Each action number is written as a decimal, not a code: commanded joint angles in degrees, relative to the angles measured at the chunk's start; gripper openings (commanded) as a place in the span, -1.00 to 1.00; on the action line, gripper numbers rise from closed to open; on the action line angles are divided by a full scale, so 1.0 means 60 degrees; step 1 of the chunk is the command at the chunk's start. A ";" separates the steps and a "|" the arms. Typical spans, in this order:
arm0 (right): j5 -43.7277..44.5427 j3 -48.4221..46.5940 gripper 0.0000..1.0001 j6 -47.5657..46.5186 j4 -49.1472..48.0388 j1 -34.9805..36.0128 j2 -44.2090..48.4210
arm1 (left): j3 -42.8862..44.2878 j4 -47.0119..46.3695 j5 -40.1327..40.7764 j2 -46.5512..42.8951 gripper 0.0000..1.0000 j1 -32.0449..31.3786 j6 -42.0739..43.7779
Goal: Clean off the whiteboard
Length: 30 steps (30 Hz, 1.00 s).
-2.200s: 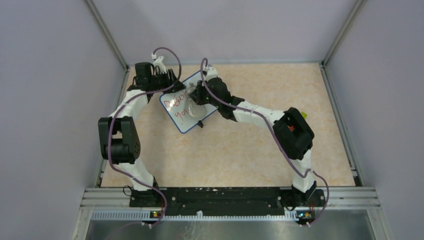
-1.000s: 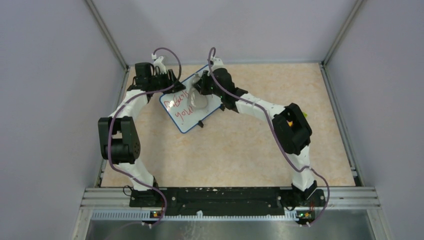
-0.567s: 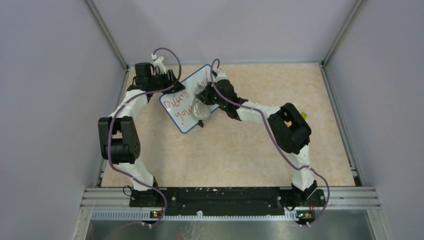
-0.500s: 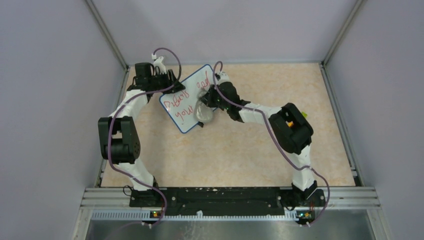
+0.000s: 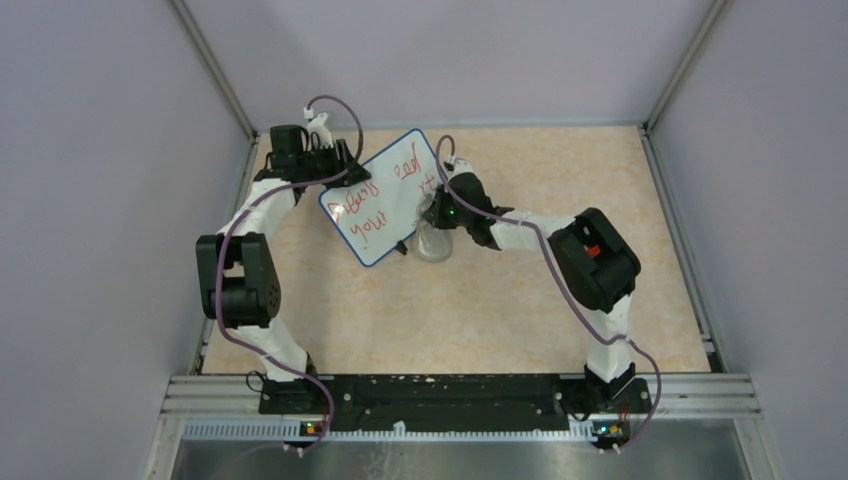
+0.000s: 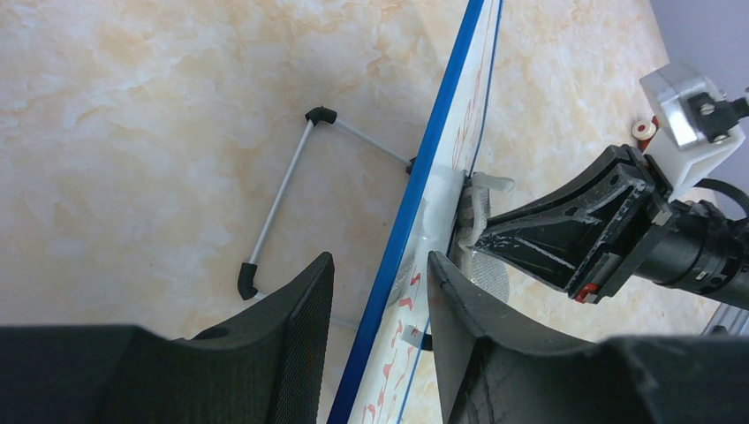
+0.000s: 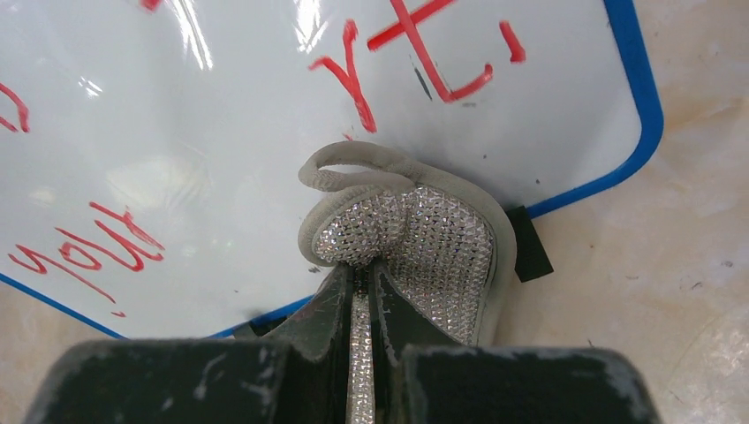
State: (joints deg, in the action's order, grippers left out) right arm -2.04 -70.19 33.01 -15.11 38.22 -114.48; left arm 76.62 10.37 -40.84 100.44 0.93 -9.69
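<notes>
The whiteboard (image 5: pixel 380 190) has a blue rim and stands tilted at the back left, with red handwriting across it. My left gripper (image 5: pixel 343 172) grips its far left edge. In the left wrist view the blue rim (image 6: pixel 424 194) runs between my fingers (image 6: pixel 375 291). My right gripper (image 5: pixel 437 215) is shut on the grey eraser pad (image 5: pixel 433 243) at the board's near right corner. In the right wrist view the sparkly pad (image 7: pixel 415 238) is pinched in my gripper (image 7: pixel 362 296) and overlaps the board's lower edge (image 7: pixel 265 132), just below the red letters "rt".
The board's wire stand (image 6: pixel 283 199) and a black foot (image 7: pixel 530 252) rest on the beige table (image 5: pixel 520 300). Grey walls and metal rails (image 5: pixel 215 70) close in the back and sides. The right arm (image 6: pixel 565 234) shows beside the board in the left wrist view.
My right gripper has carried the eraser pad from the board's upper middle down to its near right corner, uncovering red letters. The board and left gripper have not moved.
</notes>
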 commanded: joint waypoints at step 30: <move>0.0094 -0.3695 -1.00 0.0097 0.0879 -0.0065 -0.1528 | 0.0165 0.0252 -0.0172 -0.0042 -0.36 -0.0111 0.0163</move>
State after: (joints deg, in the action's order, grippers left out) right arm -2.63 -100.31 32.84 -11.07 38.76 -125.08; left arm 76.62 11.22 -40.64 100.51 0.91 -9.26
